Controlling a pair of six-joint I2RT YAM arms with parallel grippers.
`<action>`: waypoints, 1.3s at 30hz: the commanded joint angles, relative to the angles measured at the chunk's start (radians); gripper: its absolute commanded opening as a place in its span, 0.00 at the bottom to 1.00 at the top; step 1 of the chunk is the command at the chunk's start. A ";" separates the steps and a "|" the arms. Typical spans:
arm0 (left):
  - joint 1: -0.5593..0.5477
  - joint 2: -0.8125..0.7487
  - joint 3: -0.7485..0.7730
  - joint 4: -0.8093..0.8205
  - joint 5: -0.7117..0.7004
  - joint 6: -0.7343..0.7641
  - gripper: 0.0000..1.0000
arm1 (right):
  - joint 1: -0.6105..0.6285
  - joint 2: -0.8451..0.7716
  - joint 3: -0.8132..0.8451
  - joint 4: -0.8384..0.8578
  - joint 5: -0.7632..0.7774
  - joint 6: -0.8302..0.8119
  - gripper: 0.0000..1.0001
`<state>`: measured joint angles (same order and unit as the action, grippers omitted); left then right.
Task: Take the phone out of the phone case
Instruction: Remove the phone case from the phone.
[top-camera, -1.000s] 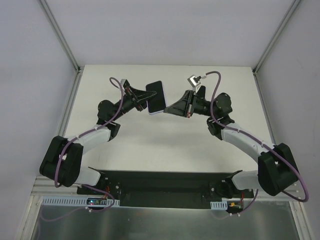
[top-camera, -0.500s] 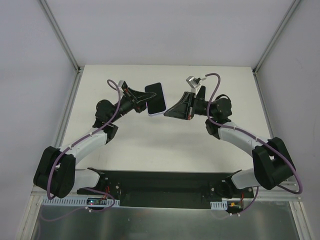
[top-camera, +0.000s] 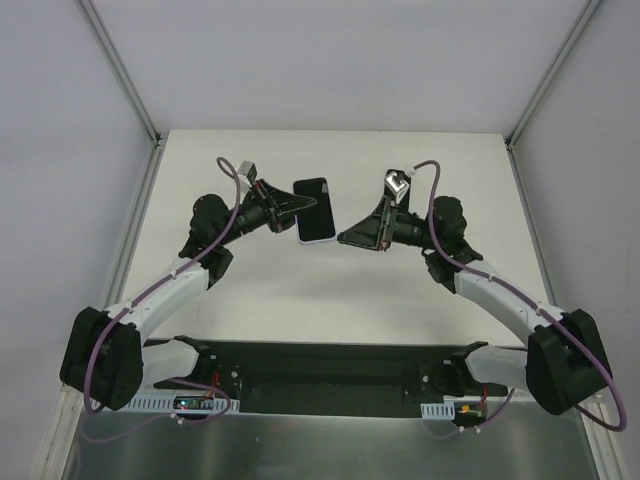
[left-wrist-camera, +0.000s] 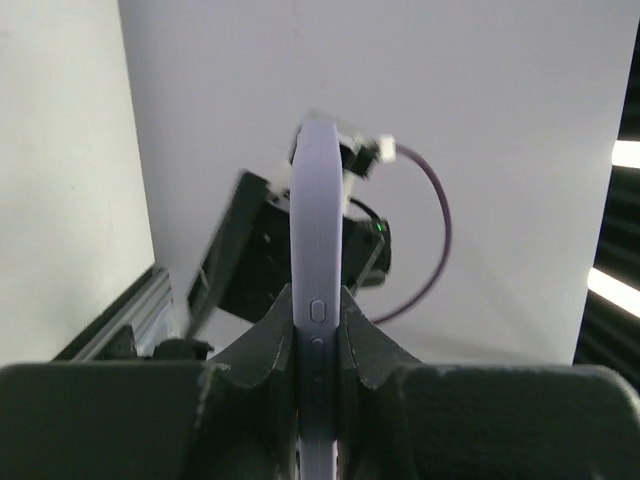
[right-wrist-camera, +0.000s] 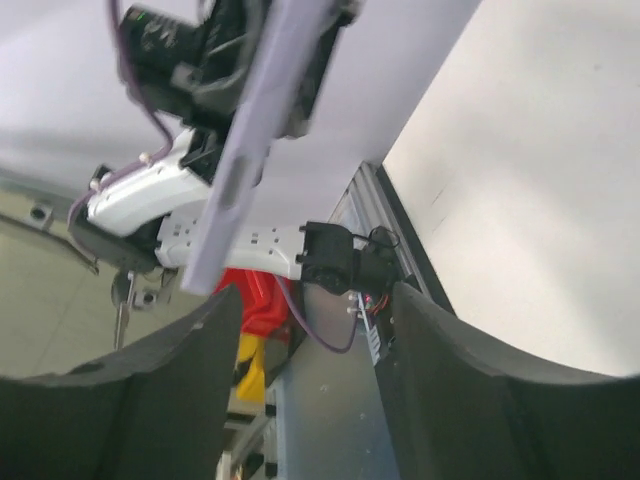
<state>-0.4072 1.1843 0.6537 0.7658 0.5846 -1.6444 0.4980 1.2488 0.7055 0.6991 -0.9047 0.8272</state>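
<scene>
Left end effector: clamping the phone case edgewise above the table.
Right end effector: fingers now spreading apart after being shut; hovering just beside the phone case.
Implication: probably lining up to pry; phone remaining seated.

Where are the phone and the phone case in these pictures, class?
phone (top-camera: 313, 208), top view, middle of its dark screen.
phone case (left-wrist-camera: 318, 230), left wrist view, on its lilac side edge.
</scene>
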 joint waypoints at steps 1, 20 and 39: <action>-0.027 -0.066 0.106 0.115 0.170 0.055 0.00 | -0.038 -0.091 -0.017 -0.176 0.110 -0.016 0.69; -0.019 -0.100 0.215 -0.295 0.130 0.399 0.00 | 0.108 -0.327 0.311 -1.008 0.613 -0.275 0.80; -0.019 -0.086 0.242 -0.345 0.127 0.428 0.00 | 0.341 -0.150 0.532 -1.339 0.970 -0.419 0.81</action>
<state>-0.4309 1.1244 0.8333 0.3611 0.7216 -1.2324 0.8242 1.1183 1.1858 -0.6262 0.0055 0.4374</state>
